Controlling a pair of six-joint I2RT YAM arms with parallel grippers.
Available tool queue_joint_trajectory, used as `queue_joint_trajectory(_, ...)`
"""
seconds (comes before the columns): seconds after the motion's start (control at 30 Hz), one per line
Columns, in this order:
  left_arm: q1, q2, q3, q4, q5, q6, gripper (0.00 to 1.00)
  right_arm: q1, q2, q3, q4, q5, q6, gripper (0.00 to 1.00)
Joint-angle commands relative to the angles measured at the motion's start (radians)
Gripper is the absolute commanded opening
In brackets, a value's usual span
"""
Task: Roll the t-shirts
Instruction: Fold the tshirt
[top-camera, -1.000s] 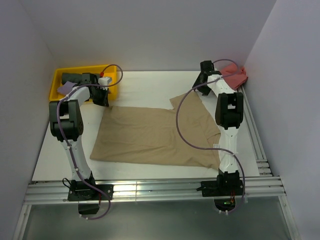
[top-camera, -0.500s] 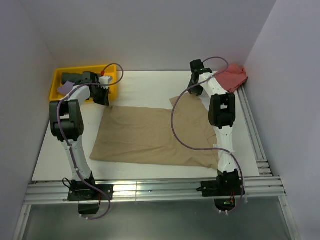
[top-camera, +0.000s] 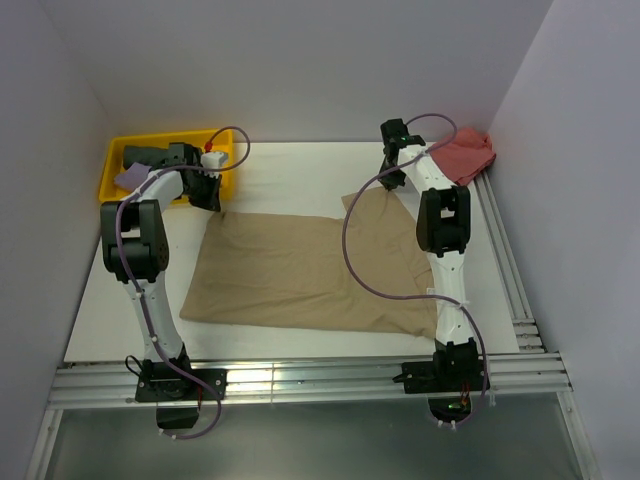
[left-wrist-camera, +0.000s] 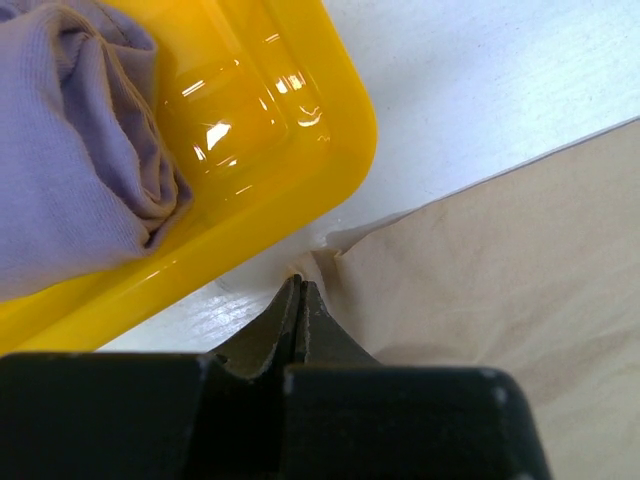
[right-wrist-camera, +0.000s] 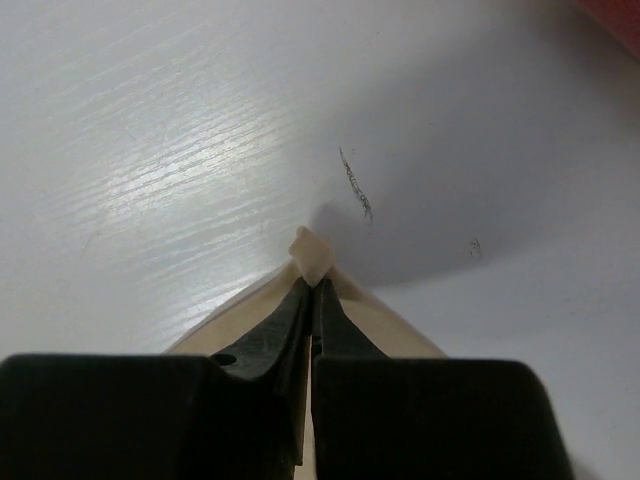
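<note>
Tan t-shirt (top-camera: 300, 275) lies flat on the table (top-camera: 290, 170), just beside the yellow tray (top-camera: 112, 185). Left tool (left-wrist-camera: 300, 292) is pinched tight on the corner nearest the tray. Right tool (right-wrist-camera: 312, 285) is clamped on that edge's other corner, well apart from it — likely to tension the edge for rolling.

no legible text, labels or numbers

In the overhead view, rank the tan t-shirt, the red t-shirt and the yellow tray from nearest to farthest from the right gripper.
1. tan t-shirt, in the middle; its far corner is pinched in the right gripper.
2. red t-shirt, crumpled in the back right corner.
3. yellow tray, in the back left corner.
</note>
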Motion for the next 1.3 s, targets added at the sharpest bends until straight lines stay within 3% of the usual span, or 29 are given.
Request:
queue_joint_trajectory(0.0, -0.007, -0.049, 0.042, 0.005, -0.006, -0.007, 0.00, -0.003, -0.022, -0.008, 0.016, 0.009, -0.010, 0.01)
queue_joint_trajectory(0.63, -0.004, -0.065, 0.123, 0.060, -0.093, -0.038, 0.00, -0.046, -0.232, -0.168, 0.187, 0.023, 0.004, 0.00)
queue_joint_trajectory(1.27, 0.016, -0.100, 0.115, 0.080, -0.067, -0.056, 0.00, -0.111, -0.442, -0.369, 0.258, -0.043, 0.032, 0.00)
